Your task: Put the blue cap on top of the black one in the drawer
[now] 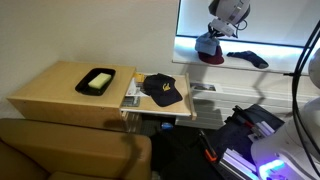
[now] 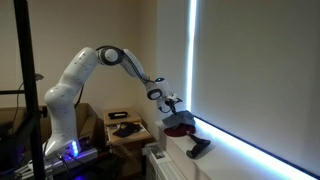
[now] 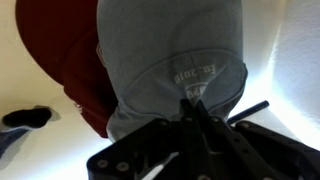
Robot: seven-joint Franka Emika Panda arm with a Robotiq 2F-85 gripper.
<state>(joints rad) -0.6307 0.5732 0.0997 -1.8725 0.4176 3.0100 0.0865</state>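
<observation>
Three things are at the bright window ledge (image 2: 235, 160): the blue cap (image 3: 175, 50), a red cap (image 3: 55, 55) beneath it, and a dark flat cap (image 1: 248, 58) lying apart farther along the ledge. In the wrist view we see the gripper (image 3: 194, 104) with its fingers drawn together on the blue cap's rear edge, pinching the fabric just by the patch with pale lettering. The blue cap overlaps the red cap; we cannot tell whether it is raised off it. In an exterior view the black one (image 1: 161, 90) lies in the drawer (image 1: 160, 112), which stands pulled out of the light wooden cabinet (image 1: 50, 90), well apart from the ledge. A black tray (image 1: 98, 81) with pale contents rests on the cabinet top.
</observation>
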